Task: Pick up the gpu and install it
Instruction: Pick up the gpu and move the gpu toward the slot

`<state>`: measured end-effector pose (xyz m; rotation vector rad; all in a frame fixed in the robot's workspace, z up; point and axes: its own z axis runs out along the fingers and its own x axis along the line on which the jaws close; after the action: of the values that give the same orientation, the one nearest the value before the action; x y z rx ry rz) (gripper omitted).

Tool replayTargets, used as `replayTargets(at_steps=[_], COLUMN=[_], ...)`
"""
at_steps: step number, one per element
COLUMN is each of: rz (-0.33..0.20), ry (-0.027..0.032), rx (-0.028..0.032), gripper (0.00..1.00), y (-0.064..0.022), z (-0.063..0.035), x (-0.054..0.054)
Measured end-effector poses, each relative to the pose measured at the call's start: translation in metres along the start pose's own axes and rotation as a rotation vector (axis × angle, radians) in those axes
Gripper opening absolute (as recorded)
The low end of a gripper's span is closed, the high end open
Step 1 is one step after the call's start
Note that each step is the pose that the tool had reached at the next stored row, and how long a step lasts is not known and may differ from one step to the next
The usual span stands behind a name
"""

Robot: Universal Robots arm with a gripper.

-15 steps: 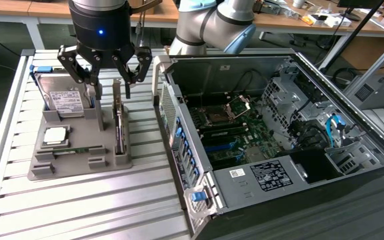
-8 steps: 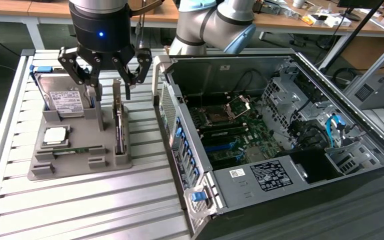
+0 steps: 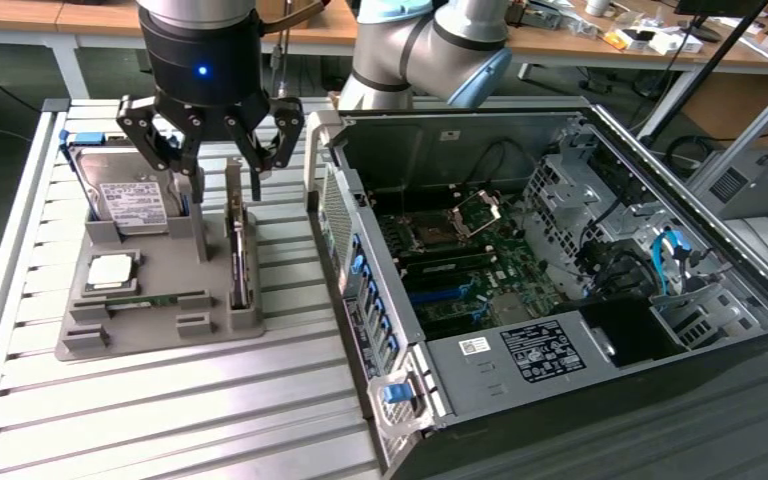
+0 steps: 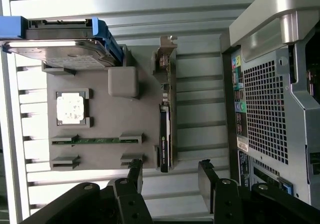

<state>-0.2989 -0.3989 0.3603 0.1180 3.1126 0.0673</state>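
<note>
The gpu [image 4: 165, 129], a thin flat black circuit card with a silver-grey metal bracket at one end, stood on its long edge in a slot of the grey moulded plastic holder tray [image 4: 115, 126]. In my judgement that pose left both faces free for a pinch from above. The black multi-fingered gripper [image 4: 171, 178] hung over the card with its fingers spread wide and nothing between them (no contact with the card could be made out). The same tray carried one boxy silver hard drive [image 3: 124, 200] with a white label and blue side rails, leaning on its supports. It also carried one square silver processor chip [image 3: 111, 270] lying flat in a recess and one narrow green memory stick [image 3: 157, 300] held in clips. Each part had its own seat, probably so that it sat at a known spot. The tray rested on a slatted aluminium table [image 3: 157, 420], just beside one open black-and-silver computer case [image 3: 438, 150] laid on its side, motherboard facing up.
</note>
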Motion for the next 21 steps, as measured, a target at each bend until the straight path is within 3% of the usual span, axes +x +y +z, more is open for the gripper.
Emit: replayTargets(at_steps=[21], rz=[0.0], ry=[-0.0001], rx=[-0.0001], gripper=[0.57], y=[-0.0002], z=[0.0047], x=[0.0001])
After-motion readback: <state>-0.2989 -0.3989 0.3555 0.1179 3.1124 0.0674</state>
